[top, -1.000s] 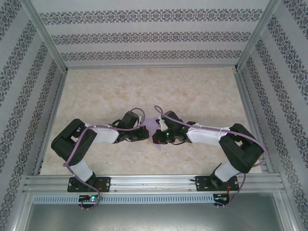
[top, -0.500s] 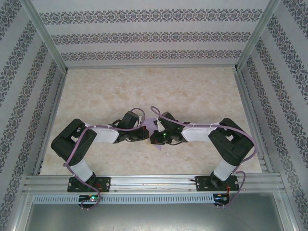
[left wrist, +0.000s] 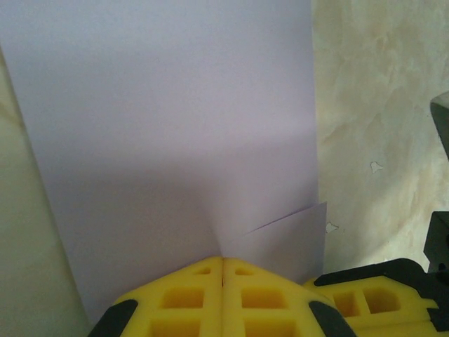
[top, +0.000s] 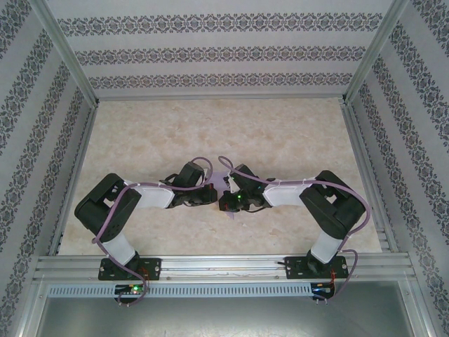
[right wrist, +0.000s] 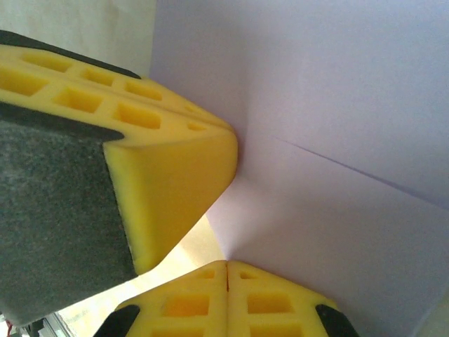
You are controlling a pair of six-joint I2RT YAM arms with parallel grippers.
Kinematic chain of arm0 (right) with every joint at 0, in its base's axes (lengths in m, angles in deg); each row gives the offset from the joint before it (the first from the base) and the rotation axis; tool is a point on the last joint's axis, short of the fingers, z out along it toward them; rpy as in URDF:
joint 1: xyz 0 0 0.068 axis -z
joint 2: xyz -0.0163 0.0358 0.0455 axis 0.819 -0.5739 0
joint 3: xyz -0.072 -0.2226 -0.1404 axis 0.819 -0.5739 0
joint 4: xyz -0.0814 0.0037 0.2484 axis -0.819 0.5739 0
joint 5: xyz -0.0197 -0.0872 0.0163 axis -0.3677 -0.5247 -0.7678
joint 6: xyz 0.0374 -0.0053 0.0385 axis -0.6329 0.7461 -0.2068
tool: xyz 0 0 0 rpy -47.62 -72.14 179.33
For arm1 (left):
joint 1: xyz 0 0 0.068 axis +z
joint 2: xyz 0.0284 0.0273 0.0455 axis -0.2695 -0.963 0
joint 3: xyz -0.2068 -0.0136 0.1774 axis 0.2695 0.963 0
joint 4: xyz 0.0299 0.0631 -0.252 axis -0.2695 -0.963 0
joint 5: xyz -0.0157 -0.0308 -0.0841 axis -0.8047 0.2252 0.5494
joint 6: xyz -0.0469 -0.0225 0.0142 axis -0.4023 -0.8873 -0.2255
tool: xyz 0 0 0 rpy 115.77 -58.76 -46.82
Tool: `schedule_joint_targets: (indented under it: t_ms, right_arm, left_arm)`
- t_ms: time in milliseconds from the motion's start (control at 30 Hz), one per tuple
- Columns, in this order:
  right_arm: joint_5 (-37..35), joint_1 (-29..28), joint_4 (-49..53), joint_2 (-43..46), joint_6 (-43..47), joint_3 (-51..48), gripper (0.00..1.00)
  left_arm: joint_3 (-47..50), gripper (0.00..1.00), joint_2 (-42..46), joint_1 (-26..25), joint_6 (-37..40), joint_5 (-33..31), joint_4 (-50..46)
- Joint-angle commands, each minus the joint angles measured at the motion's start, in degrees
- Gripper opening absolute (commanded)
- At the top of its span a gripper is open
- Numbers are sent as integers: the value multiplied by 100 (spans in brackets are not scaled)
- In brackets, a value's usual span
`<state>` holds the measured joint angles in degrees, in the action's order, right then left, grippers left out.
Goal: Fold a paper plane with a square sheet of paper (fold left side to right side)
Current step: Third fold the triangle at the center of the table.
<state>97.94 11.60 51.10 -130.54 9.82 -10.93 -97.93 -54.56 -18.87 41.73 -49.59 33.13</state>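
Left wrist view, lilac paper (left wrist: pixel 168 119) pinched between closed jaws

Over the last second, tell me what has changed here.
The right arm swung its elbow inward, toward the left, bringing the right end effector a little closer to the left end effector; less of the paper shows between them from above. The left arm stayed put, and both end effectors stayed shut on the paper.

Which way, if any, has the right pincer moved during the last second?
Yes: the right pincer has shifted slightly left, toward the left pincer, away from the table's right rail.
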Motion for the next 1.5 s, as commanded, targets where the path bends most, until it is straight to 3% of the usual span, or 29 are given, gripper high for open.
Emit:
schedule_joint_targets:
  t_ms: [0, 567, 800, 933, 1067, 1233, 1467]
  right_arm:
    - [-62, -50, 367, 182, 12, -249, 0]
    - [92, -43, 780, 968, 20, -1146, 0]
    - [251, 262, 1105, 1490, 306, -1150, 0]
    - [380, 687, 1194, 1874, 726, -1040, 14]
    - [530, 1162, 1226, 1992, 1451, -870, 29]
    - [497, 1305, 1068, 1878, 2160, -593, 41]
    - [796, 1212, 740, 1146, 2608, -137, 47]
  left_arm:
    - [125, 0, -328, 14, 159, -879, -911]
    - [183, 0, -280, -2, -77, -841, -892]
    - [183, 0, -220, -181, -356, -834, -852]
    - [231, 0, -34, -215, -621, -630, -505]
    - [21, 12, 420, -215, -556, -603, -612]
    - [-261, 29, 1066, -134, -366, -808, -1055]
    - [125, 41, 2160, 277, -250, -1468, -1460]
